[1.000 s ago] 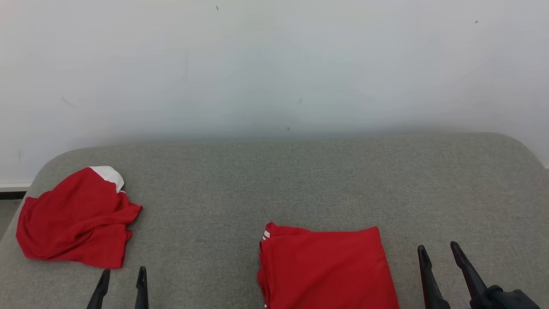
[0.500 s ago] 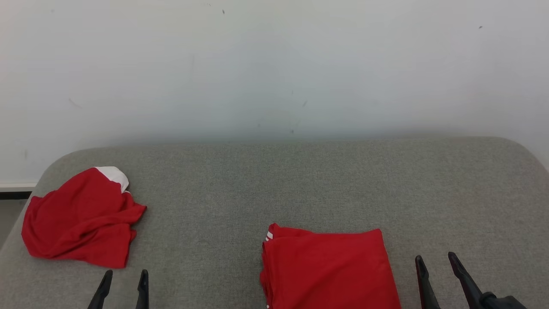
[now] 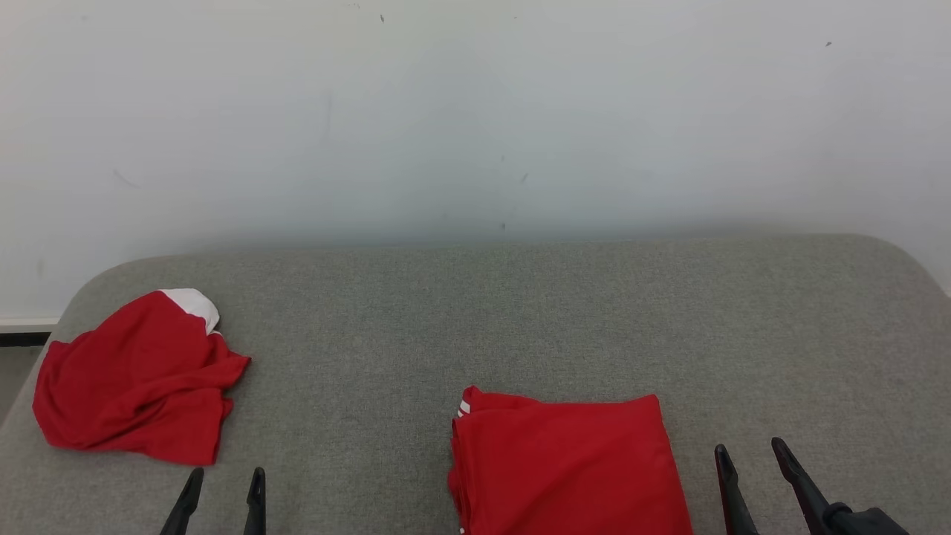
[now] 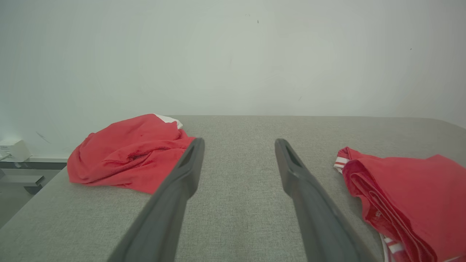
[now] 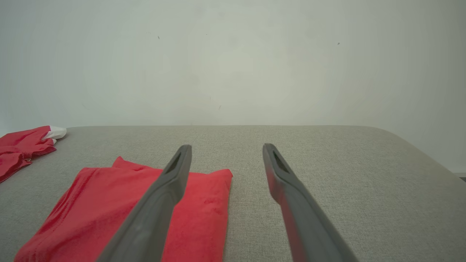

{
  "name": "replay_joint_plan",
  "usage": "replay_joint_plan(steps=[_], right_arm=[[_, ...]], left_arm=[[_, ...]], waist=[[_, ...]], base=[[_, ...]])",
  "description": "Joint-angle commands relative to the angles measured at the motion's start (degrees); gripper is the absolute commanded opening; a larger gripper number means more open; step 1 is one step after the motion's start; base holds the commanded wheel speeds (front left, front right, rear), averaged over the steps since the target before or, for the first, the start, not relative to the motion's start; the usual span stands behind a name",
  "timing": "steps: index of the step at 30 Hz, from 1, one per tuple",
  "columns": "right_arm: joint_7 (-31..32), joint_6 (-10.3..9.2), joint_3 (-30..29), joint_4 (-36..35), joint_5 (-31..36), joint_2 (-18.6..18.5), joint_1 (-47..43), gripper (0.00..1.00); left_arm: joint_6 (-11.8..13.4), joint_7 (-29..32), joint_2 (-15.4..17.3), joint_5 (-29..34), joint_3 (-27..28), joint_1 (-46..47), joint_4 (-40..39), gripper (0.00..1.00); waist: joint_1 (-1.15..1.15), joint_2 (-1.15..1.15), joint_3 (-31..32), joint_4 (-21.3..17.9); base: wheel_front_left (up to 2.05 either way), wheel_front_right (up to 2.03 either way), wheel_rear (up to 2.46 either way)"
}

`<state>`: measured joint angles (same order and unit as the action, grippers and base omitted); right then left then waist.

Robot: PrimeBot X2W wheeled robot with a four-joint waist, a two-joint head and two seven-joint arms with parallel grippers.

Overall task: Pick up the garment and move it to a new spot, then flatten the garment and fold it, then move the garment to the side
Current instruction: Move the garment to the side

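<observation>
A: How do the two grippers stand?

B: The left gripper (image 3: 227, 472) is at the lower left of the head view. Its two dark fingers are spread apart and there is nothing between them. The right gripper (image 3: 747, 446) is at the lower right. Its fingers are also parted and they hold nothing. Both grippers point away from the robot, towards the wall (image 3: 475, 111).

A: What lies closest to them?

B: The folded garment (image 3: 565, 461), a red one, lies flat on the grey cushion (image 3: 520, 319). It is between the two grippers and nearer to the right one, just beside its fingers. They do not touch it. Small white stripes show at its far left corner.

A: And the other red piece?

B: The crumpled garment (image 3: 134, 386) lies in a heap near the left end of the cushion, just beyond the left gripper and a little to its left. A white part shows at its far edge. The two garments are well apart, with bare grey fabric between them.
</observation>
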<state>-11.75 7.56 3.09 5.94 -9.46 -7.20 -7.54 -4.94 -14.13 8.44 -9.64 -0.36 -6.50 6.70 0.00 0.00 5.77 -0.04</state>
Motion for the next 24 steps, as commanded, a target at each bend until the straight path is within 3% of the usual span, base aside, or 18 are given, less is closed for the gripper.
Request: replay_joint_plan(steps=[1,12,24], right_arm=[[0.07,-0.11,0.01,-0.21,0.49,0.14,-0.17,1.00],[1.45,-0.11,0.52,1.88,0.09,-0.83,3.67,1.00],[4.59,-0.11,3.81,16.11,-1.00,-3.67,14.47,1.00]], left_arm=[[0.38,-0.03,0.26,-0.03,0.05,-0.68,-0.13,1.00],[1.81,-0.30,-0.31,-0.25,-0.36,-0.08,0.54,1.00],[1.95,-0.96,-0.89,0.14,-1.30,2.31,2.73,1.00]], waist=[[0.00,0.00,0.00,-0.01],[0.00,0.00,-0.97,0.30],[0.00,0.00,-3.45,2.76]], base=[[0.00,0.00,0.00],[0.00,0.00,0.00],[0.00,0.00,0.00]])
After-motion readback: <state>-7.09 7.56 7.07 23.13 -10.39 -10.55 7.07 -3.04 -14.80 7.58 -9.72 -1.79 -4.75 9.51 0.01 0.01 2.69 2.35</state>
